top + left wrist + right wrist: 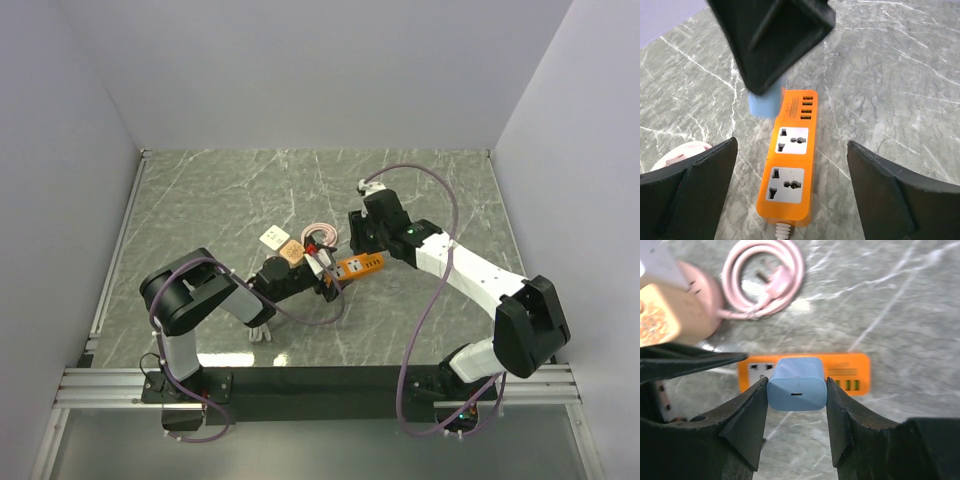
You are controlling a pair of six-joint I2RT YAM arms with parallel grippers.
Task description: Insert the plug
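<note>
An orange power strip (790, 165) with two white sockets and several USB ports lies on the marble table; it also shows in the top view (360, 264) and the right wrist view (850, 374). My right gripper (797, 390) is shut on a light blue plug adapter (797, 385) and holds it above the strip; the adapter shows in the left wrist view (764, 102). My left gripper (790, 185) is open, its fingers (690, 185) either side of the strip's cable end, apart from it.
A coiled pink cable (765, 277) lies beyond the strip. A tan adapter (291, 251) and a white adapter (273, 237) sit to the left. Both arms crowd the table's middle. Grey walls enclose the table.
</note>
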